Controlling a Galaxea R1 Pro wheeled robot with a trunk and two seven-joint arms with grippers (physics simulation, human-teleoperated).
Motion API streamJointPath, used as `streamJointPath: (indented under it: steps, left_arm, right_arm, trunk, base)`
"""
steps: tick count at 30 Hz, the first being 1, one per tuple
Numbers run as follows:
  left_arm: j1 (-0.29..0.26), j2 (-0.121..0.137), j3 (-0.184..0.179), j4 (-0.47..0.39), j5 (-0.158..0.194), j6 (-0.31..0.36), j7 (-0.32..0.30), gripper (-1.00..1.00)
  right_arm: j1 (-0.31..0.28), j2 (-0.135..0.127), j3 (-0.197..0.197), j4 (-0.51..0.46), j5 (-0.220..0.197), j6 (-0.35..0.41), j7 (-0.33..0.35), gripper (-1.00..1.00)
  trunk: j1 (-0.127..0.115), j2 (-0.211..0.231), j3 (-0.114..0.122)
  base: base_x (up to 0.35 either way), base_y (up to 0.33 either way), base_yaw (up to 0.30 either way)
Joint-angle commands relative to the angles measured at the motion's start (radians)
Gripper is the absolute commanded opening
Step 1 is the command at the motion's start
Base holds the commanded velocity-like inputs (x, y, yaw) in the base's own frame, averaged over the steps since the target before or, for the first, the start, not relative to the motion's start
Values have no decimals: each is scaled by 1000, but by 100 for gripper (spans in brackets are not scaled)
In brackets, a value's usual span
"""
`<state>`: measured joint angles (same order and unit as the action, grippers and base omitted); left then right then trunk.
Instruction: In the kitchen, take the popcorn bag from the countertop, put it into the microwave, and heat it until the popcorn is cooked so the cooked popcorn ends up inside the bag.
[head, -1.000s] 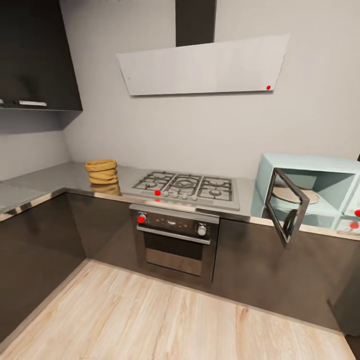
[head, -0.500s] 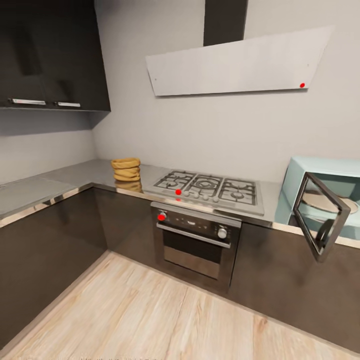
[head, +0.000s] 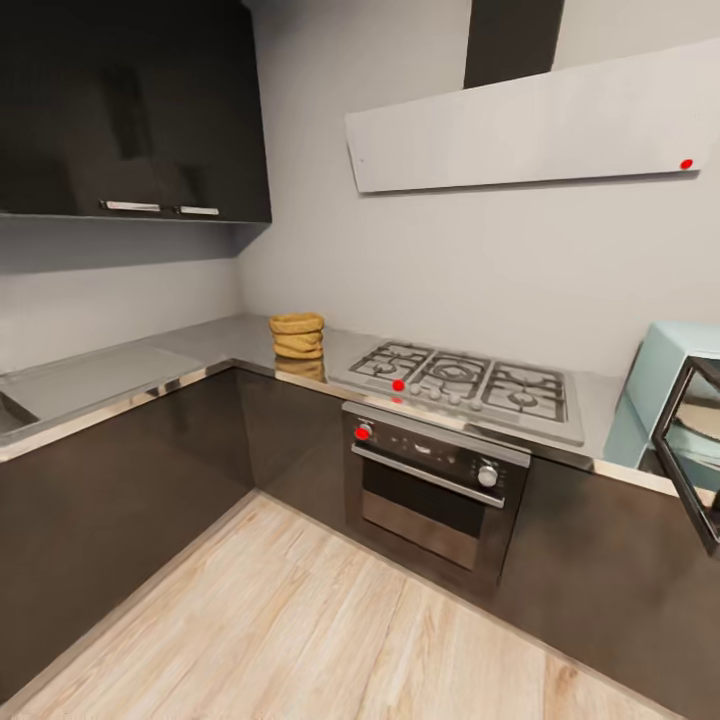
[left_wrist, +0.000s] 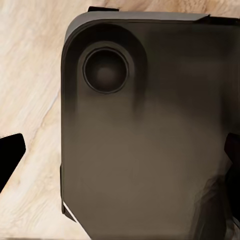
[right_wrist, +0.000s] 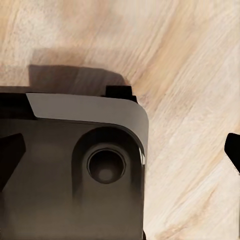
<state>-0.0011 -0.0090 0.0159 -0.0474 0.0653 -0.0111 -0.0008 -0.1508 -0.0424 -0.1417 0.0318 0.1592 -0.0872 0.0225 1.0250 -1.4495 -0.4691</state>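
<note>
Head view: no arm reaches into this kitchen corner. One popcorn bag (head: 297, 335), tan and wrinkled, stands upright on the grey worktop (head: 120, 375), near the wall and just beside the steel gas hob (head: 465, 385). One dark oven (head: 435, 480) sits below the hob, with a red knob at one end of its panel and a steel knob at the other. At the frame's right edge, one mint-blue microwave (head: 660, 390) stands on the worktop with its dark glass door (head: 690, 445) swung open. A grey extractor hood (head: 530, 125) hangs above the hob; black wall cabinets (head: 130, 110) fill the upper left. Pale wood floor (head: 300, 620) runs along the dark base units.

Both wrist views look down past the robot's dark base (left_wrist: 150, 130) onto the same wood floor, the arms hanging low. Black finger tips (left_wrist: 10, 152) show at the frame edges well apart, so the left jaws stand open, and the right jaws likewise.
</note>
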Motion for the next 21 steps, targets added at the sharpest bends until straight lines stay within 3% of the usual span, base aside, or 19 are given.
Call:
streamJointPath:
  steps: [1,21]
  left_arm:
    - [0,0,1,-1,7,-1,0,100]
    - [0,1,1,-1,7,-1,0,100]
  right_arm:
    - [-1,-1,-9,3,10,-6,2,100]
    - [-1,-1,-9,3,10,-6,3,100]
  trunk:
    - [0,-1,-1]
    - [0,-1,-1]
  base:
    - [0,0,268]
    - [0,0,269]
